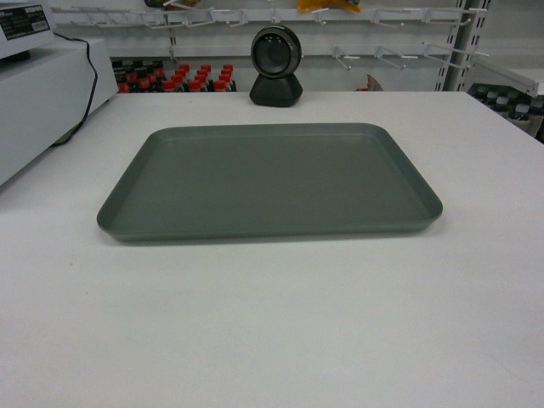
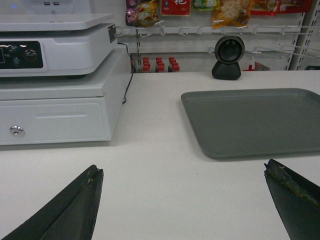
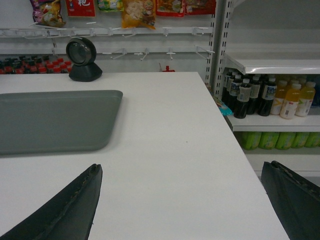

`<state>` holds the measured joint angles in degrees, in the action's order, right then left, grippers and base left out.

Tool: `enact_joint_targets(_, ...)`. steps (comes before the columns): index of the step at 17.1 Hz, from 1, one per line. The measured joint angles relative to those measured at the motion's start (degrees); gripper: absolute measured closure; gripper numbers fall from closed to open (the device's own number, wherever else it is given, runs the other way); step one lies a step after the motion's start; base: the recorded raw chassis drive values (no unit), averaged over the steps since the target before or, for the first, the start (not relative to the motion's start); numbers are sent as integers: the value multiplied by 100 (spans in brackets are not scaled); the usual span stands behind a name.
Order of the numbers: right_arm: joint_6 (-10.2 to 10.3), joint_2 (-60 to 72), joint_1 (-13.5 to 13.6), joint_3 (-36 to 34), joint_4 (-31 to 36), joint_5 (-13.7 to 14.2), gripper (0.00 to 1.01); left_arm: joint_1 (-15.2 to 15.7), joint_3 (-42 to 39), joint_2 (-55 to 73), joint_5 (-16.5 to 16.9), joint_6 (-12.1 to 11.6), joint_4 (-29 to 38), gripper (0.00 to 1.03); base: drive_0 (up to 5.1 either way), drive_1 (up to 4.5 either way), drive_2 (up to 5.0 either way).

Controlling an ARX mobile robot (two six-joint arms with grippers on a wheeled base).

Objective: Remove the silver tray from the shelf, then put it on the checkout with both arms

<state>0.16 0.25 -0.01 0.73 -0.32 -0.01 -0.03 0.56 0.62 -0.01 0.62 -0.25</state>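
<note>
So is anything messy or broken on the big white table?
Nothing stands out. The grey tray lies flat and empty on the checkout, its edges running roughly square with the counter's. No spills or dents show. Both grippers, left and right, are open and holding nothing.

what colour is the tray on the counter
Plain matte grey, no pattern. The grey tray shows best in the head view.
</note>
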Motion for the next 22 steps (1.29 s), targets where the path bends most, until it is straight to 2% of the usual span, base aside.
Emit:
enact_joint_targets(15, 0, 0, 0, 0, -17, 0, 3, 0, 0, 0, 0, 0, -20, 5, 3, -418, 424)
enact_joint_targets(22, 0, -2, 0, 0, 7, 0, 3, 0, 0, 0, 0, 0, 4, 5, 0, -32, 31)
